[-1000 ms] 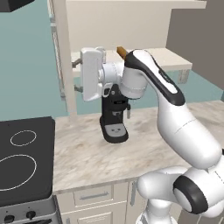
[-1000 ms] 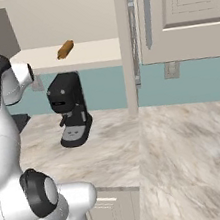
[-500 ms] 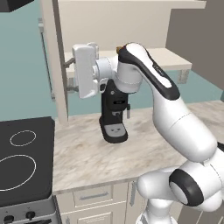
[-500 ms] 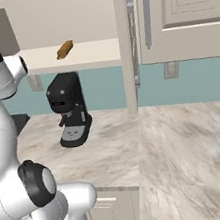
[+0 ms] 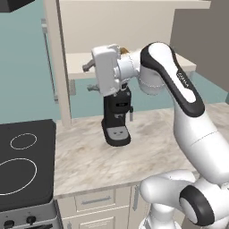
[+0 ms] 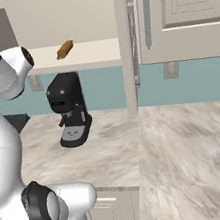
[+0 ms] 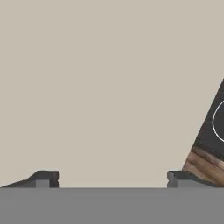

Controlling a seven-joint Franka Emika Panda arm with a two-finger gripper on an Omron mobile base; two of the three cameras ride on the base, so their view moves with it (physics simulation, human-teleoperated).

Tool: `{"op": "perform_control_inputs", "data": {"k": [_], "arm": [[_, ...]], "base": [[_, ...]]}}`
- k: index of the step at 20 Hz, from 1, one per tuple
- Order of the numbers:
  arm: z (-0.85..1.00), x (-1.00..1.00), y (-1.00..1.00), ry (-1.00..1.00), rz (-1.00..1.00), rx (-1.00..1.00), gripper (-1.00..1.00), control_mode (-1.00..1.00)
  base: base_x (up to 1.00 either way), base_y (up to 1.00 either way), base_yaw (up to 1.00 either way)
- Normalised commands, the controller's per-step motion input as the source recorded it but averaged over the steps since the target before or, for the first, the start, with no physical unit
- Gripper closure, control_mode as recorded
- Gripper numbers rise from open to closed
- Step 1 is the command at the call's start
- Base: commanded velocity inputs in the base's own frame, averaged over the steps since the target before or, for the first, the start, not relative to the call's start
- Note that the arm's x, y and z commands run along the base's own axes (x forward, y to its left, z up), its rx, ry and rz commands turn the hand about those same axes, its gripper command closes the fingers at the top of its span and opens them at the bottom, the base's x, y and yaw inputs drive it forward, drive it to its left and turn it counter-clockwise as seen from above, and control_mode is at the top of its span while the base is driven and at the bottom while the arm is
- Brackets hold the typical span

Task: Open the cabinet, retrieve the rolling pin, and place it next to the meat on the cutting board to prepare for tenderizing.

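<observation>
Rolling pin on cabinet shelf above coffee machine: likely light, rigid, rolls; grasp mid-barrel. Gripper spread wide, empty.

Place: a home kitchen, rendered, where my arm works.
Counter: marbled stone worktop over cream base drawers.
Cooking: black stovetop with ring marks at my left.
Appliance: black coffee machine against the teal wall.
Storage: cream wall cabinet, one door open, a rolling pin on its shelf.
</observation>
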Motion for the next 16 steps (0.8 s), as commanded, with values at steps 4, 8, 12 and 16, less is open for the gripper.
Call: {"op": "perform_control_inputs", "data": {"k": [4,8,12,16], "arm": [[0.05,-0.03,-0.61,-0.26,-0.14,-0.12,-1.0,-1.0],[0.1,0.0,-0.66,-0.2,-0.16,-0.13,-1.0,-1.0],[0.13,0.0,-0.7,-0.16,-0.19,-0.14,-1.0,-1.0],[0.11,0.0,-0.67,-0.13,-0.22,-0.14,-1.0,-1.0]], "base": [[0.0,0.0,0.0],[0.0,0.0,0.0],[0.0,0.0,0.0],[0.0,0.0,0.0]]}}
